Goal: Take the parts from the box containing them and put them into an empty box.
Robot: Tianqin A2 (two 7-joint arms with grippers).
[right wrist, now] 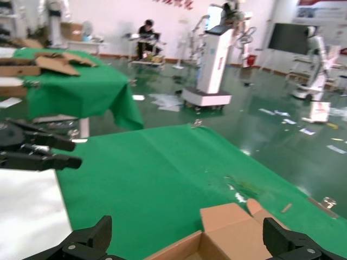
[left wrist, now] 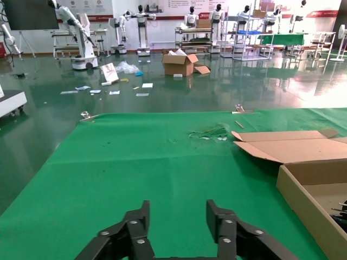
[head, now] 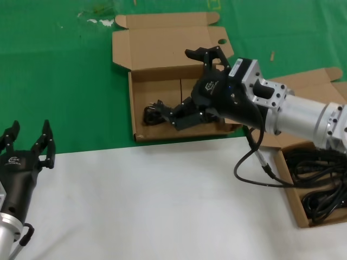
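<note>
- While the green cloth table carries both boxes, the holed brown cardboard box lies centre, one black coiled cord inside.
- Plain brown box, right, holds more cords.
- Right gripper hovers over the holed box, jaws spread wide.
- Left gripper waits low-left, jaws open.
- No writing is legible.

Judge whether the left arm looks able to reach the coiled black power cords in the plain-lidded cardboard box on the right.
Probably not. The left gripper sits at the left edge; the coiled black power cords lie far right, beyond the right gripper.
</note>
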